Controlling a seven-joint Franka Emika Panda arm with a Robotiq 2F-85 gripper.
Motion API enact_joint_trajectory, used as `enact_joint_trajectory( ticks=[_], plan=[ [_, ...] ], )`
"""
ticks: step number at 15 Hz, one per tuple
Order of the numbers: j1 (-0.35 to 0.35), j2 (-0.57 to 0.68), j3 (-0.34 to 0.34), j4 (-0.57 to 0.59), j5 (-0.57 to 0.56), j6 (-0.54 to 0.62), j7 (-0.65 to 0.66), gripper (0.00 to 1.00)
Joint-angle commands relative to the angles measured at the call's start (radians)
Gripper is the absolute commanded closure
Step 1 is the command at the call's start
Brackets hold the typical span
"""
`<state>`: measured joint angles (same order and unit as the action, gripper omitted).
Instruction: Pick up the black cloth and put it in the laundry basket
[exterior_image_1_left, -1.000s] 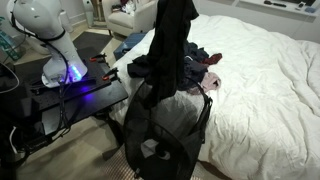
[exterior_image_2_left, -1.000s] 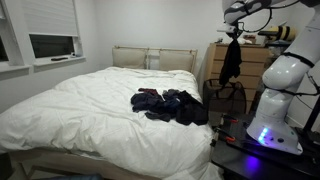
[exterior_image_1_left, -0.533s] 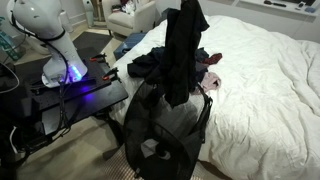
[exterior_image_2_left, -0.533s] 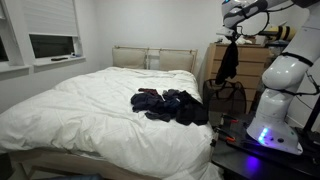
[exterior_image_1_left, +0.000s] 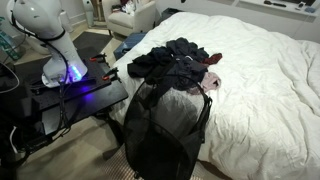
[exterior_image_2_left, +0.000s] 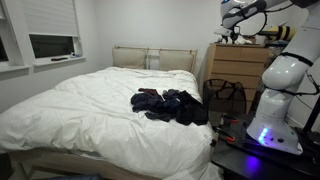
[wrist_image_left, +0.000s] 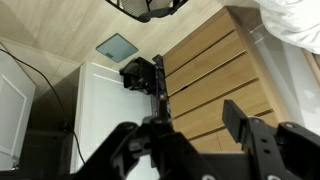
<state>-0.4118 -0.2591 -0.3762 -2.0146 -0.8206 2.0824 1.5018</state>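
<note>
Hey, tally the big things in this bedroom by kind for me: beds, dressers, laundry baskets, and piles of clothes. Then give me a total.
Beds: 1
Wooden dressers: 1
Laundry baskets: 1
Clothes piles on the bed: 1
Total: 4

Arm (exterior_image_2_left: 262, 8) raised high, stretched sideways; claw (wrist_image_left: 185, 135) facing down, fingers (wrist_image_left: 245, 122) spread wide apart.

Blk mesh basket (exterior_image_1_left: 165, 135), white bedding (exterior_image_1_left: 262, 80), dark clothes pile (exterior_image_1_left: 178, 62), tan wood dresser (exterior_image_2_left: 240, 66).
</note>
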Motion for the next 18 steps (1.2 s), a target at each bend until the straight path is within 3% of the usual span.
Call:
enact_joint_trajectory(
  ticks=[1, 3, 8, 13, 18],
  plan=[
    [0.001, -0.028, 0.022, -0.025, -0.020, 0.033, -0.029, 0.08],
    [0.011, -0.039, 0.031, -0.039, -0.007, 0.055, -0.065, 0.00],
    [0.049, -0.058, 0.050, -0.076, 0.054, 0.102, -0.212, 0.00],
    [0.092, -0.057, 0.058, -0.104, 0.257, 0.121, -0.484, 0.00],
    [0.114, -0.040, 0.089, -0.108, 0.463, 0.050, -0.778, 0.00]
  ],
)
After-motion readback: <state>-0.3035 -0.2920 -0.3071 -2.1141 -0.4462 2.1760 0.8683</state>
